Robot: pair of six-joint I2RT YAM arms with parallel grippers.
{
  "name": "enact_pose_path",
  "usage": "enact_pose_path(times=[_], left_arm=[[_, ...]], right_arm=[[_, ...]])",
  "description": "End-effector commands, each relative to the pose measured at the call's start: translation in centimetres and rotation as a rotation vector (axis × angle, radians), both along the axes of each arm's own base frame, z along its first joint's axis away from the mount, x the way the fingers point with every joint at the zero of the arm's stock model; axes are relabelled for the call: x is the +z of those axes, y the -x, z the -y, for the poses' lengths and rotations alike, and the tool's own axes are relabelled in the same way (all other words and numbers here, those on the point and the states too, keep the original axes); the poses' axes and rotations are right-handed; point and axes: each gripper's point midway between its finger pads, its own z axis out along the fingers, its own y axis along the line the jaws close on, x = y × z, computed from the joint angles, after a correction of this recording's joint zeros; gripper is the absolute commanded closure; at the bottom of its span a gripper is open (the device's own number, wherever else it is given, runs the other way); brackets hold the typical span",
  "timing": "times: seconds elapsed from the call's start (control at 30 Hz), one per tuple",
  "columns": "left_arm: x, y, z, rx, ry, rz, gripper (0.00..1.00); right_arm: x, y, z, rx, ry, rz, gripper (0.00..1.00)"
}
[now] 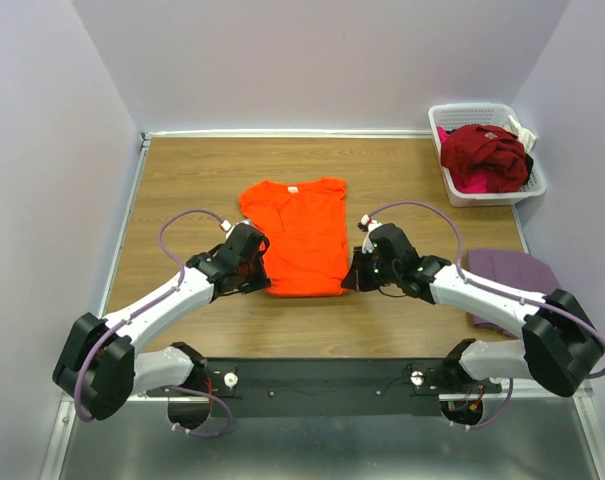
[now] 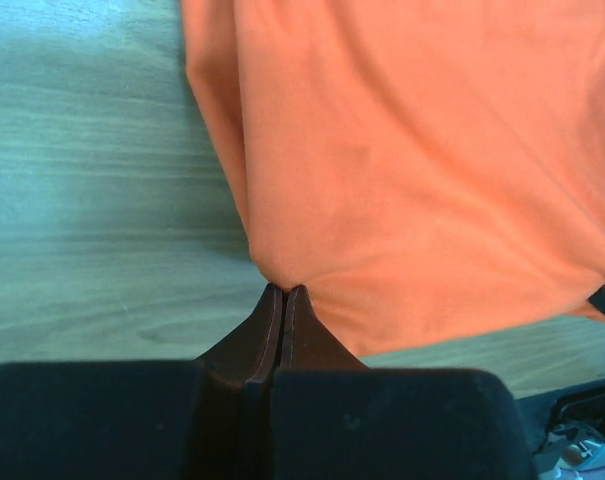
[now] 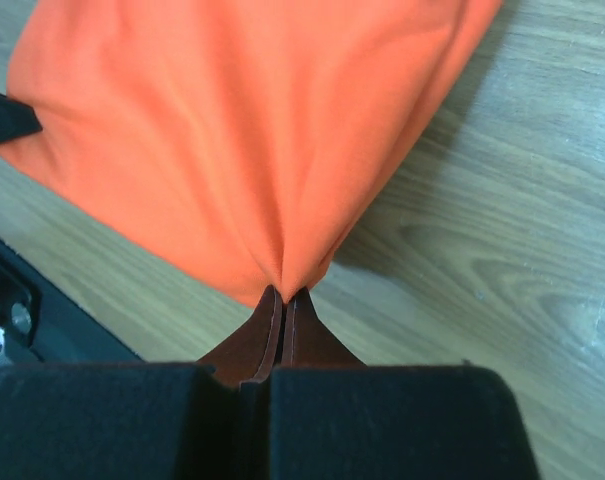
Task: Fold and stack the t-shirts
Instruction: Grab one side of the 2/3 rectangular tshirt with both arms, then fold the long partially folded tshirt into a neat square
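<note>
A bright orange t-shirt (image 1: 300,235) lies on the wooden table, sides folded in, neck away from me. My left gripper (image 1: 262,282) is shut on its near left corner; in the left wrist view (image 2: 284,290) the orange fabric (image 2: 412,170) is pinched at the tips. My right gripper (image 1: 348,282) is shut on the near right corner; in the right wrist view (image 3: 284,292) the cloth (image 3: 232,130) bunches into the tips. A folded mauve-purple t-shirt (image 1: 512,272) lies at the right. A dark red t-shirt (image 1: 484,155) sits in the basket over a pink one (image 1: 470,184).
A white slatted basket (image 1: 497,190) stands at the back right corner. Walls close the table at the back and both sides. The black arm mounting bar (image 1: 322,378) runs along the near edge.
</note>
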Motion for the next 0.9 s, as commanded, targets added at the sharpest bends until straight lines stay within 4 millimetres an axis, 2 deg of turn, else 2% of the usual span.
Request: enact_pose_path(times=[0.0,0.2,0.37,0.47,0.6,0.7,0.8,0.87], left_arm=[[2.6,0.2,-0.4,0.058,-0.016,0.039,1.00],[4.7,0.9,-0.8,0.089,-0.004,0.075,1.00],[7.4,1.0,-1.5,0.128,0.022,0.135,1.00],[9.0,0.6,-1.6,0.139,0.034,0.170,1.00],[10.6,0.0,-1.6,0.152,0.035,0.206,1.00],[11.7,-0.8,-1.8,0.170,0.027,0.245,1.00],[13.1,-2.1,-1.9,0.197,0.014,0.291,1.00],[13.2,-3.2,-2.0,0.219,-0.009,0.310,1.00]], right_arm=[[3.3,0.3,-0.3,0.038,-0.015,0.046,0.99],[4.5,1.0,-0.3,0.060,-0.017,0.066,0.99],[6.7,1.0,0.3,0.060,-0.013,0.123,0.99],[8.5,0.4,0.6,0.045,-0.006,0.173,0.99],[9.8,-0.8,1.0,0.015,0.020,0.230,0.99],[10.5,-1.8,1.1,-0.001,0.041,0.266,0.99],[10.2,-3.4,1.6,-0.052,0.101,0.291,0.99],[10.6,-4.1,1.5,-0.061,0.115,0.311,0.99]])
